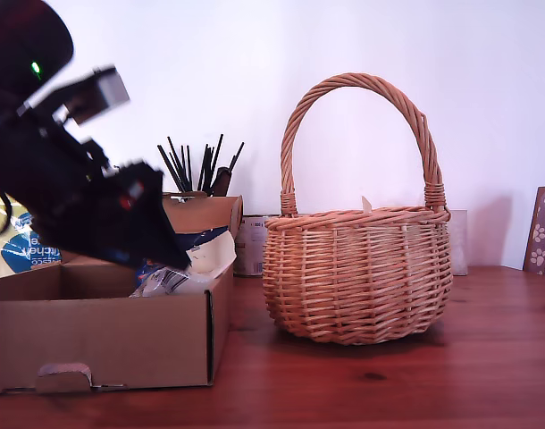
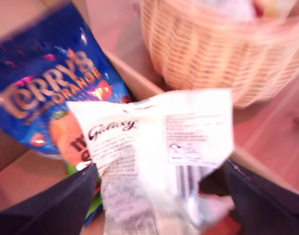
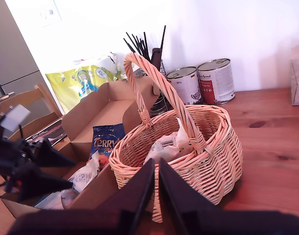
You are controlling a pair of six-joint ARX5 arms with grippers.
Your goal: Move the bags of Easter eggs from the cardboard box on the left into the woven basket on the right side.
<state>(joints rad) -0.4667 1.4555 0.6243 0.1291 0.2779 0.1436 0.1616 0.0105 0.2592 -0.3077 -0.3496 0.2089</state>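
Between the closed fingers of my first gripper [image 2: 154,196], over the brown cardboard box [image 1: 103,335], hangs one crinkly white Galaxy bag [image 2: 154,147], one blue Terry's bag [image 2: 51,93] behind it, one round wicker basket [image 2: 223,54] beyond (my second gripper [image 3: 157,169] pinched together, empty).

A low cardboard box [image 1: 103,335] is seen at the exterior view's left on a wooden table [image 1: 389,384], with a torn tab in its front wall. A dark robot arm [image 1: 67,192] is angled down into the box, where a crinkly whitish bag [image 1: 179,277] is seen just by its tip; whether the bag is held cannot be told. A woven basket [image 1: 357,277] with a tall arched handle is placed just beside the box, toward the exterior view's right. Black sticks [image 1: 197,165] are seen behind the box.
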